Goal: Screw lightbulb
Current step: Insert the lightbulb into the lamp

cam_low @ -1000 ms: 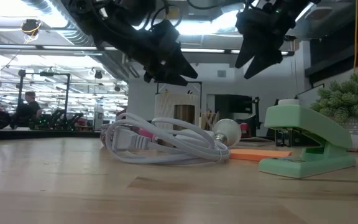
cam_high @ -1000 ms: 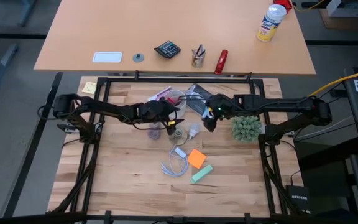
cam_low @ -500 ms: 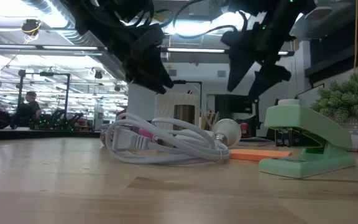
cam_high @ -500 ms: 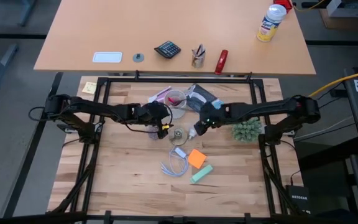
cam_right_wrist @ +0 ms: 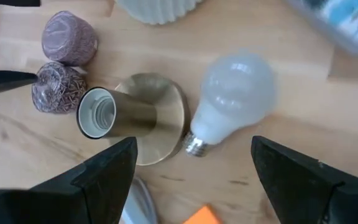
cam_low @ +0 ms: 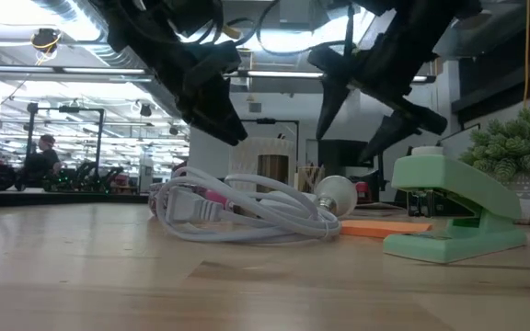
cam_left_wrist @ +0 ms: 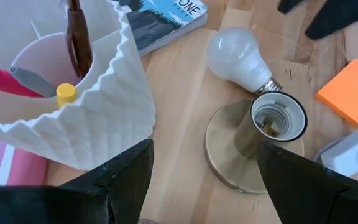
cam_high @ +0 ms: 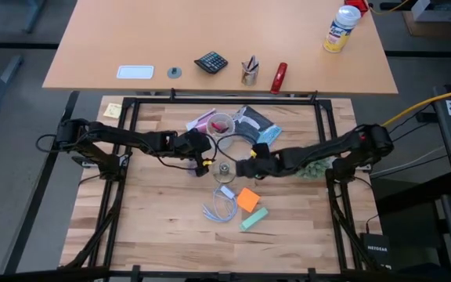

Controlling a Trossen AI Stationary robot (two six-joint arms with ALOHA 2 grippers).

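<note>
The white lightbulb (cam_right_wrist: 232, 99) lies on its side on the wooden table, its metal screw base next to a brass lamp base with an empty socket (cam_right_wrist: 98, 112). Both also show in the left wrist view: the bulb (cam_left_wrist: 237, 58) and the socket (cam_left_wrist: 279, 118). My right gripper (cam_right_wrist: 194, 186) is open and hovers over the bulb, one finger on either side, touching nothing; in the high view (cam_high: 245, 168) it hides the bulb. My left gripper (cam_left_wrist: 204, 180) is open and empty above the table just left of the socket (cam_high: 224, 168).
A ridged white lampshade (cam_left_wrist: 73, 106) holding a few small things stands beside the left gripper. Two purple balls (cam_right_wrist: 64, 62) lie by the socket. A looped white cord (cam_high: 219, 207), orange notes (cam_high: 247, 199) and a green stapler (cam_high: 254, 218) lie nearer. A book (cam_high: 253, 121) and a small plant (cam_high: 310, 162) are close by.
My right gripper has gone down and toward the table's left and near edges, from beside the plant to just over the lightbulb. My left gripper has drawn back a little toward the table's left edge. The bulb and socket have stayed where they were.
</note>
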